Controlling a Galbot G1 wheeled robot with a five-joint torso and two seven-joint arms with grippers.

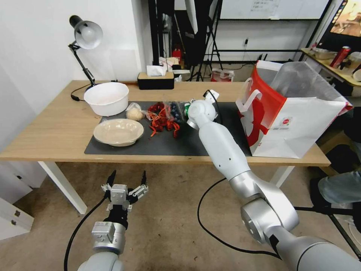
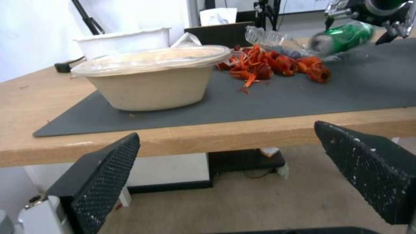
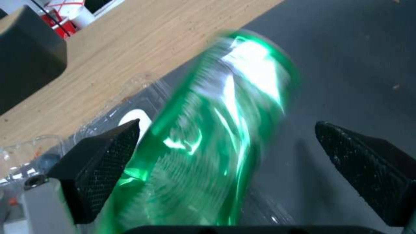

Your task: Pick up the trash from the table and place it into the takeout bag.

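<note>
On the table (image 1: 49, 131), a green can (image 3: 216, 139) lies between the wide-apart fingers of my right gripper (image 3: 226, 125), which is open around it. The left wrist view shows that gripper (image 2: 359, 22) over the tilted can (image 2: 342, 37). In the head view my right wrist hides most of the can (image 1: 185, 108). A shallow beige dish (image 1: 118, 131) and a small bagged beige lump (image 1: 134, 113) rest on the dark mat (image 1: 210, 145). The takeout bag (image 1: 297, 124) stands open at the right end. Below the table's front edge, my left gripper (image 1: 128, 174) hangs open and empty.
A white bowl (image 1: 106, 98) and a desk lamp (image 1: 84, 35) stand at the back left, a tissue box (image 1: 155, 79) at the back. Red shell scraps (image 1: 161, 120) and a clear plastic box (image 1: 173, 111) lie next to the can. A black cable (image 1: 210, 226) loops on the floor.
</note>
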